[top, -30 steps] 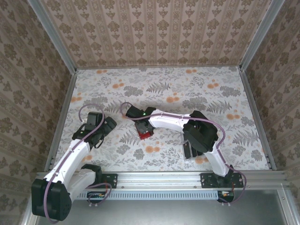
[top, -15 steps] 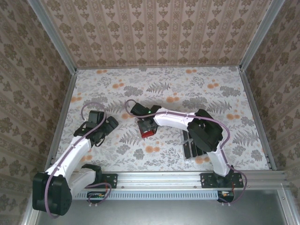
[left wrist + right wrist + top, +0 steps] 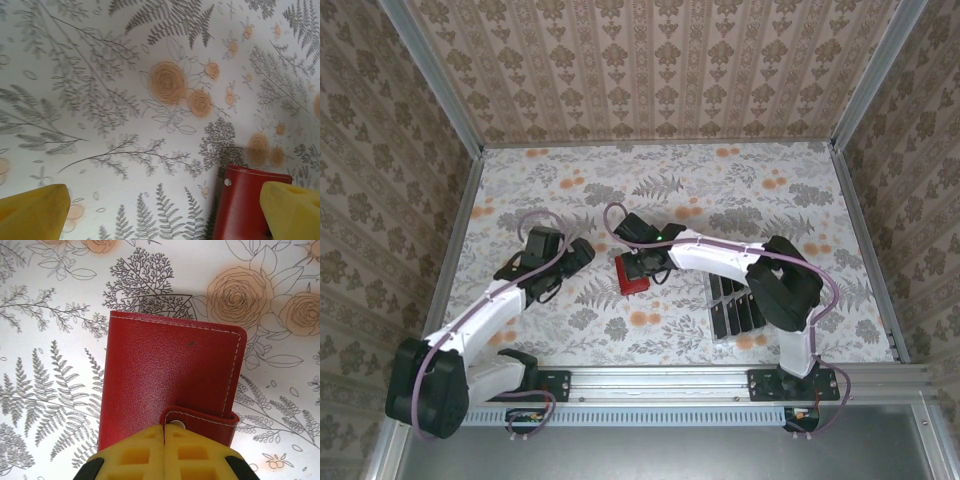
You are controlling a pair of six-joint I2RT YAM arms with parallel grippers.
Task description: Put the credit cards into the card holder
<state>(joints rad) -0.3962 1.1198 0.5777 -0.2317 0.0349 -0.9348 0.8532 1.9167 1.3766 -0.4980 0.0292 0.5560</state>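
Looking down from above, we take the small red leathery folding card holder [image 3: 631,279] as our landmark. It is folded shut, seen against the floral-patterned surface [image 3: 670,190], roughly midway between our two arms.

Our right hand [image 3: 642,266] is at the card holder, overlapping its upper edge in the overhead view. From the right wrist, the right hand [image 3: 164,429] has its yellow fingers [image 3: 135,455] pressed together with only a thin seam between them. Their tips meet at the near edge of the card holder [image 3: 170,370], right beside the red closing strap [image 3: 207,421] and its metal snap [image 3: 176,421]. We cannot tell whether the strap's edge is caught between the fingers.

Our left hand [image 3: 576,256] hovers to the left of the card holder, close to it but apart, and stands wide open. From the left wrist, the left hand [image 3: 162,212] shows one yellow fingertip [image 3: 35,210] in each lower corner. A stitched red corner of the card holder [image 3: 247,205] rises just inside the right-side one.

To the right of the card holder and a little nearer the arm bases, well apart from it, the thin black rectangular credit cards [image 3: 733,303] sit side by side in a clear plastic slotted tray [image 3: 732,341].
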